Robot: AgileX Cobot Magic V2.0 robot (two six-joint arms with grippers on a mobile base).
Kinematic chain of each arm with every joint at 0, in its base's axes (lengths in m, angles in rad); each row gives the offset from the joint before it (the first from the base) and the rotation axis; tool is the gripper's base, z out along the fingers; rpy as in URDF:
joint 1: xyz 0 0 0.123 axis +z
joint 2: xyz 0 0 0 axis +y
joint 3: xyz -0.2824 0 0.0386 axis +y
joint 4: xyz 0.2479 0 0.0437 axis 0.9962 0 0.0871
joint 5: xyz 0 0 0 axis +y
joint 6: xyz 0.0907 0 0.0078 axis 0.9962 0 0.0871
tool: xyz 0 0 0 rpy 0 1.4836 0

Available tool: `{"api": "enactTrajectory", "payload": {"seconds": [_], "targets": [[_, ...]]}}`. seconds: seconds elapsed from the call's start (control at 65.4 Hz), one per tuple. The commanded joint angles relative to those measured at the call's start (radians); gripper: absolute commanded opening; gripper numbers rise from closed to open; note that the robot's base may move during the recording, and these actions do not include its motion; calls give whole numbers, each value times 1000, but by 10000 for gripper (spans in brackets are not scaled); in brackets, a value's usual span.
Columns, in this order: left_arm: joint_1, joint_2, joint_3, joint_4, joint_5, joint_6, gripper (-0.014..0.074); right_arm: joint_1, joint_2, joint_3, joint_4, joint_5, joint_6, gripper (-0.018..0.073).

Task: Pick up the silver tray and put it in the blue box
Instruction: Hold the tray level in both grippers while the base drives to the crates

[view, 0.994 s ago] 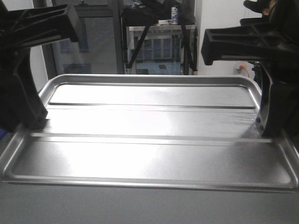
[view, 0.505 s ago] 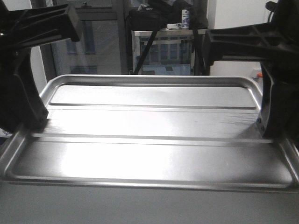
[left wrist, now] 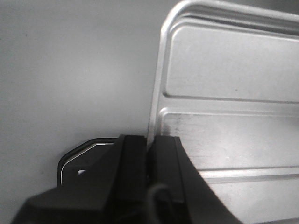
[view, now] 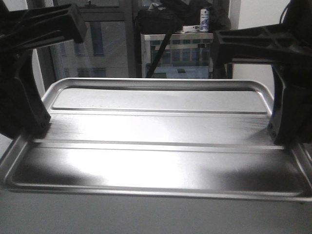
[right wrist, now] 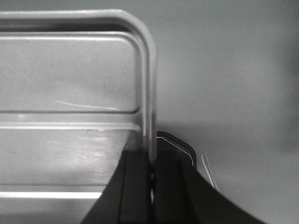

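The silver tray [view: 156, 126] fills the front view, lying level with its two long ribs running across. My left gripper [view: 30, 130] is shut on its left rim, and my right gripper [view: 285, 139] is shut on its right rim. In the left wrist view the left gripper [left wrist: 150, 142] pinches the thin edge of the tray [left wrist: 224, 84] between both black fingers. The right wrist view shows the right gripper [right wrist: 151, 156] clamped the same way on the tray [right wrist: 70, 74] near its rounded corner. The blue box is out of view.
Behind the tray stands a metal cabinet [view: 178, 53] with a can [view: 204, 20] on top, beside a dark glass door [view: 97, 48]. A white wall [view: 253, 14] is at the far right. A plain grey surface [left wrist: 70, 70] lies beneath the tray.
The cabinet, can and door in the background have slid to the right in the front view. The tray and both grippers keep the same place in the picture.
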Motion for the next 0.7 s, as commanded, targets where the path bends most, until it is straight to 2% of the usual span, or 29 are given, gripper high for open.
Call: {"api": "enactTrajectory", "payload": {"seconds": [0.0, 0.688], "targets": [[5, -22, -19, 87, 84, -16, -104, -10, -24, -17, -90, 144, -2, 49], [5, -22, -19, 87, 84, -16, -104, -10, -24, -17, -90, 144, -2, 49]]}}
